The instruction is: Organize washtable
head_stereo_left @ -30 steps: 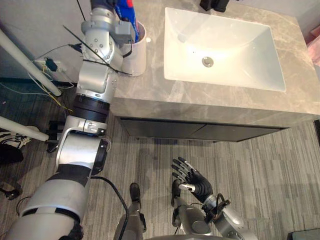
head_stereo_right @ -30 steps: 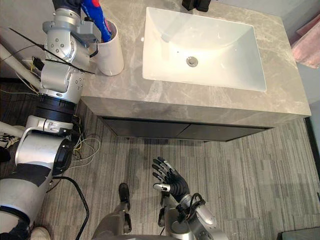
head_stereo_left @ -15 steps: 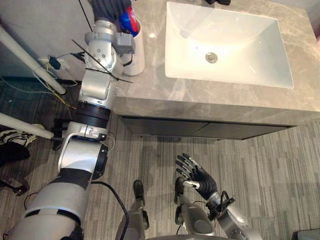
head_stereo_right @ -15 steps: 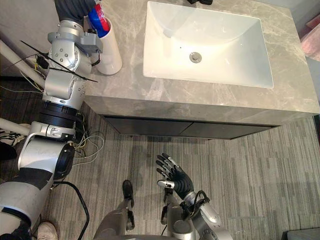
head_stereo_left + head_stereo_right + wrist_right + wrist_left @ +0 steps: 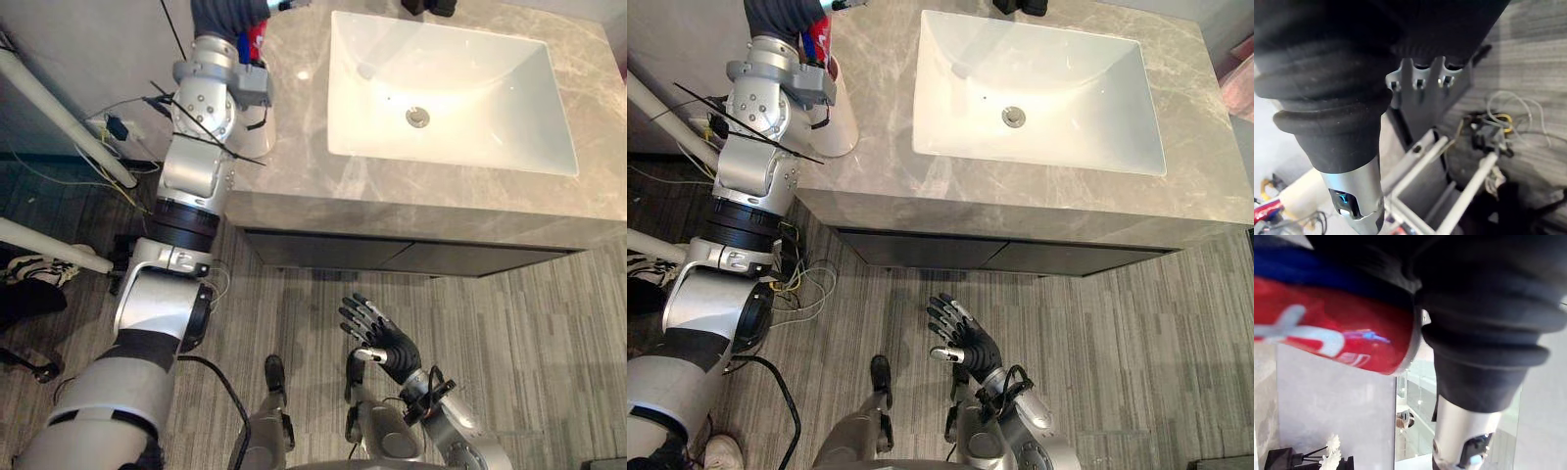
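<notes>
Reaching over the white cup (image 5: 839, 127), the left hand (image 5: 784, 14) touches a red-and-blue tube (image 5: 816, 44); I cannot tell its grip. The right hand (image 5: 387, 341) hangs low, fingers spread.

— What sort of room is it?
— A washroom corner. There's a grey marbled washtable (image 5: 294, 147) with a white rectangular sink (image 5: 490, 98) sunk into it and a round drain (image 5: 418, 117) near the middle. Light gleams off the basin.
— And under the slab?
— A dark drawer front (image 5: 392, 257), set back a little. The floor (image 5: 549, 323) is grey, in streaky strips.
— What's on the left?
— A plain grey wall (image 5: 78, 49). White poles (image 5: 69, 117) run slantwise in front of it, and loose wires (image 5: 116, 127) lie near its foot.
</notes>
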You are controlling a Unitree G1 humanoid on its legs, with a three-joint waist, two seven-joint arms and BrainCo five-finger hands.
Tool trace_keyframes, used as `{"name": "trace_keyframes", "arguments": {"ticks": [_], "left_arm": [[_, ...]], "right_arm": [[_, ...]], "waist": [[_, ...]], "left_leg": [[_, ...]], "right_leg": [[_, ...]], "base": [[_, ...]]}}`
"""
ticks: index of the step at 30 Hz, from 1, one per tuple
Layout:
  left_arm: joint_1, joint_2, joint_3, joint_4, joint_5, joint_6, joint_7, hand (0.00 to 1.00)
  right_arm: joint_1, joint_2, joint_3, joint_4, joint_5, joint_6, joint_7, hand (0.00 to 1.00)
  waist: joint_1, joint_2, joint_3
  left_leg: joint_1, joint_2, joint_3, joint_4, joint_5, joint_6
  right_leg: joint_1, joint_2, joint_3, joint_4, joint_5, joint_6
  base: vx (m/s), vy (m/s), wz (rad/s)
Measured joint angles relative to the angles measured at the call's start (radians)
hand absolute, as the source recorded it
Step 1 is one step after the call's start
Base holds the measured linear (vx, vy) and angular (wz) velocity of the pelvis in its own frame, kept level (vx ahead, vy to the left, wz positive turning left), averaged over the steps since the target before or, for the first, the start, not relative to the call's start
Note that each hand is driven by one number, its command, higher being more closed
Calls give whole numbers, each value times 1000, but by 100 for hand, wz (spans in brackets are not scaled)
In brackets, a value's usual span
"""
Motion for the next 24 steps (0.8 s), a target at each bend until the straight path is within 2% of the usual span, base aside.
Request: {"name": "trace_keyframes", "arguments": {"ticks": [6, 20, 22, 24], "left_arm": [[0, 1, -5, 0, -26, -11, -20, 0], [1, 34, 10, -6, -64, -36, -18, 0], [9, 42, 18, -56, -71, -41, -19, 0], [72, 56, 37, -159, -88, -60, -20, 0]], "right_arm": [[1, 1, 1, 0, 0, 0, -1, 0], [34, 11, -2, 44, -2, 1, 0, 0], [39, 11, -3, 60, -3, 2, 0, 0], [52, 21, -5, 82, -12, 5, 0, 0]], "waist": [[-1, 22, -50], [3, 30, -145], [4, 32, -147], [18, 36, -160]], "left_leg": [[14, 1, -1, 0, 0, 0], [30, -2, -40, -1, 2, -2], [32, -4, -55, -1, 5, -2], [34, -5, -61, -1, 7, 0]], "right_leg": [[15, 1, -3, -1, -1, 0], [52, -2, -44, -2, -4, 4], [62, -4, -58, -2, -7, 5], [67, -4, -67, -2, -11, 7]], "base": [[0, 0, 0], [2, 19, 8], [18, 26, 18], [22, 23, 12]]}}
